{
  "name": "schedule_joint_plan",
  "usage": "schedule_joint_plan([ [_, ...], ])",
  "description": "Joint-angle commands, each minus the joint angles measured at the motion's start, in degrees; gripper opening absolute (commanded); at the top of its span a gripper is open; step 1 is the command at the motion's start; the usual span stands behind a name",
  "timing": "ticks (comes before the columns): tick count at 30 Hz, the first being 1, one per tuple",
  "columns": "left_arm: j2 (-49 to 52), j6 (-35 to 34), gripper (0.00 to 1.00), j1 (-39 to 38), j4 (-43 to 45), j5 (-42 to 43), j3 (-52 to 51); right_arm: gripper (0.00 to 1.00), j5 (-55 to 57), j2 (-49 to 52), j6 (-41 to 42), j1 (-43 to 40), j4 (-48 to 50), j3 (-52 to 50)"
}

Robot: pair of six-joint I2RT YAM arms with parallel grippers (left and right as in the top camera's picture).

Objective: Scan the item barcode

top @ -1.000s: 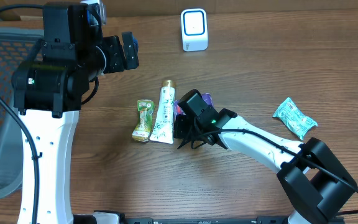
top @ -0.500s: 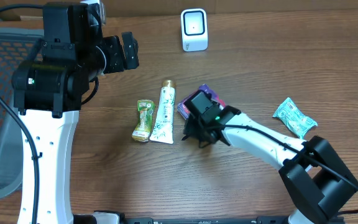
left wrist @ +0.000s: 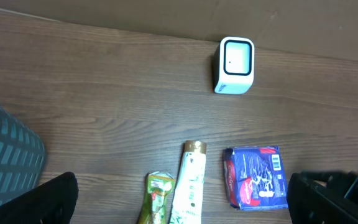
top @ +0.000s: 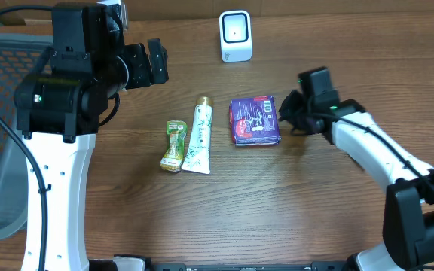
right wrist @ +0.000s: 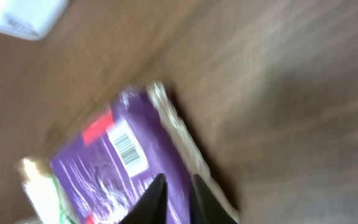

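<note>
Right hand (top: 287,114) just beside packet (top: 255,120), open or clenched unclear; grasp an edge, keeping barcode (right wrist: 128,149) uncovered toward scanner (top: 236,35).

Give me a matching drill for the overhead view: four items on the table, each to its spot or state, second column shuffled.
Items
1. scanner
2. purple packet
3. white tube
4. green sachet

Spot or state
A. leftmost in the row of three
B. standing alone at the far side, apart from the row
C. rightmost in the row, lying flat with its barcode facing up
D. middle of the row, gold cap pointing to the far side

Pairs: 1-B, 2-C, 3-D, 4-A
</note>
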Motion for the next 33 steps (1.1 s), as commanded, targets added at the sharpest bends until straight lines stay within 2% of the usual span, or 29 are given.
schedule_joint_plan([
  [1,0.17,0.87,1.0,-0.11,0.13,-0.37,0.39,0.52,-21.0,-1.44,-6.88,-1.05,5.77,0.61],
  [2,0.17,0.87,1.0,-0.11,0.13,-0.37,0.39,0.59,-24.79,-1.44,-7.52,-0.28,7.41,0.61],
  [3,0.17,0.87,1.0,-0.13,0.13,-0.37,0.39,0.6,-26.1,-1.44,-7.63,0.57,8.09,0.61],
  [5,0.17,0.87,0.99,-0.11,0.13,-0.37,0.39,0.6,-24.87,-1.4,-7.61,4.13,8.22,0.61],
  [7,0.17,0.87,1.0,-0.13,0.13,-0.37,0.39,0.54,-21.31,-0.92,-7.13,7.67,8.2,0.61],
  [9,0.17,0.9,1.0,-0.13,0.13,-0.37,0.39,0.39,-16.52,-0.2,-4.13,10.97,7.89,0.55],
  [10,0.17,0.87,1.0,-0.11,0.13,-0.37,0.39,0.25,-11.39,0.7,-0.96,13.77,7.15,0.5],
  [13,0.17,0.87,1.0,-0.11,0.13,-0.37,0.39,0.06,-6.62,3.28,1.55,17.53,7.85,0.5],
  [15,0.17,0.9,1.0,-0.11,0.13,-0.37,0.39,0.04,-4.48,5.27,2.75,19.04,8.2,0.5],
  [22,0.17,0.87,1.0,-0.13,0.13,-0.37,0.39,0.04,0.5,7.61,4.5,19.04,5.92,0.59],
  [28,0.17,0.87,0.99,-0.11,0.13,-0.37,0.39,0.04,0.94,5.2,3.91,14.38,-4.5,2.25],
  [31,0.17,0.87,1.0,-0.13,0.13,-0.37,0.39,0.04,2.08,3.28,1.57,10.82,-7.56,2.29],
  [33,0.17,0.87,1.0,-0.11,0.13,-0.37,0.39,0.04,1.86,0.76,-5.01,6.23,-8.9,2.29],
])
